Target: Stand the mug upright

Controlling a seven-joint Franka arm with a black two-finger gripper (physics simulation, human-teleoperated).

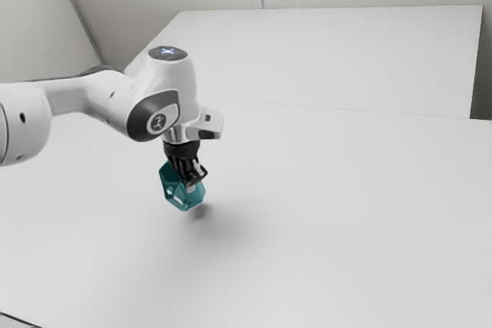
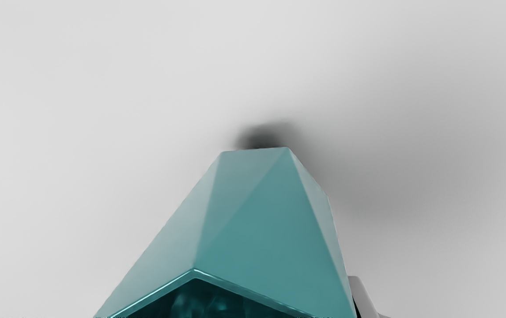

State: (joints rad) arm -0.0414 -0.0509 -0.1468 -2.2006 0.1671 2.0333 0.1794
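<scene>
Mug of glossy teal material, wide at the rim and cut in flat facets (image 1: 171, 177), is located at the lower end of the black hand (image 1: 197, 178), partly behind it in the exterior view. Orientation: tilted, not upright. Wrist view: rim and dark interior lie close to the hand; the narrower end points away from it. Contact between mug and the smooth white surface (image 1: 346, 213): none.

Hand state: pointed down, above the surface. Degree of opening: cannot tell from either view. Grip on mug: held in the fingers.

White jointed arm (image 1: 165, 90) enters from the exterior view's left, its last link directly above the hand. Small dark shadow (image 1: 201, 211) noted on the surface below the hand, near the mug; a broader, softer one (image 2: 412, 168) spreads beside the mug.
</scene>
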